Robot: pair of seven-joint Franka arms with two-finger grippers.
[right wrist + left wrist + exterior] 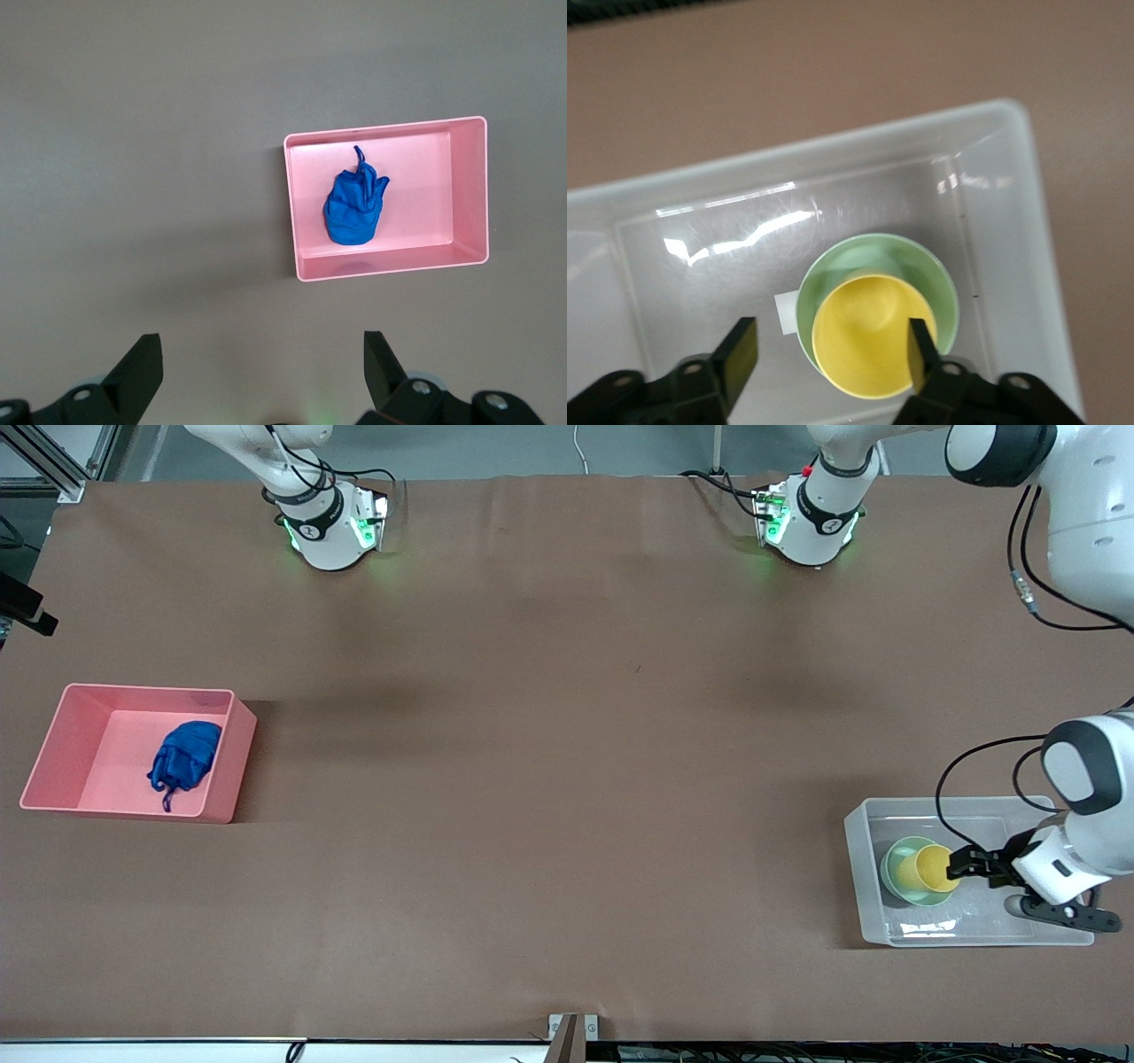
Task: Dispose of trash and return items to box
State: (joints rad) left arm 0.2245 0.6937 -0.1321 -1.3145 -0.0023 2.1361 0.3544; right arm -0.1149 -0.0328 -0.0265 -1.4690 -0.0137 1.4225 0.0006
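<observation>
The yellow cup stands inside the mint-green bowl, and both sit in the clear box near the front camera at the left arm's end of the table. My left gripper hangs open above the box. In the left wrist view its jaws straddle one side of the cup: one finger is over the cup's mouth and the other is outside it, clear of the bowl. The deep-blue trash wad lies in the pink bin. My right gripper is open and empty, high over bare table.
The box's white label shows beside the bowl on the box floor. The pink bin holding the wad stands at the right arm's end. Brown table surface spreads between bin and box.
</observation>
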